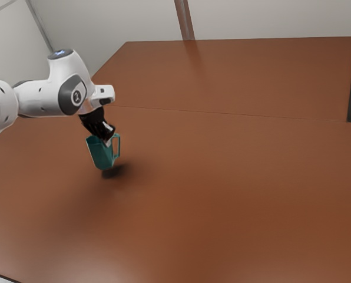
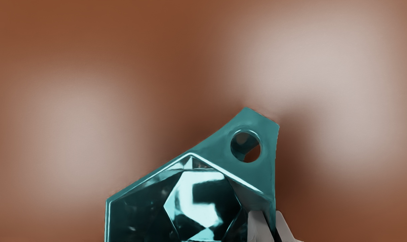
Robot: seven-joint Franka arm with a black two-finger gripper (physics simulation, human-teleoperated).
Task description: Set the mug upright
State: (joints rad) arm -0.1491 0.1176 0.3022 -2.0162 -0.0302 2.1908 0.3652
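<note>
In the exterior view my gripper [image 1: 109,141] points down at the rim of the teal mug [image 1: 99,154], on the side near its handle. The mug's opening faces up and its body leans a little, with a dark shadow by its base; whether the base touches the table cannot be told. The wrist view looks into the faceted inside of the mug [image 2: 203,198], whose handle part has a round hole. There my gripper [image 2: 274,223] is shut on the mug's wall, one finger inside and the other outside.
The brown table [image 1: 222,177] spreads toward the exterior view's right, with a thin seam across it. Pale walls stand behind its far edge, and a brown post [image 1: 185,20] rises there.
</note>
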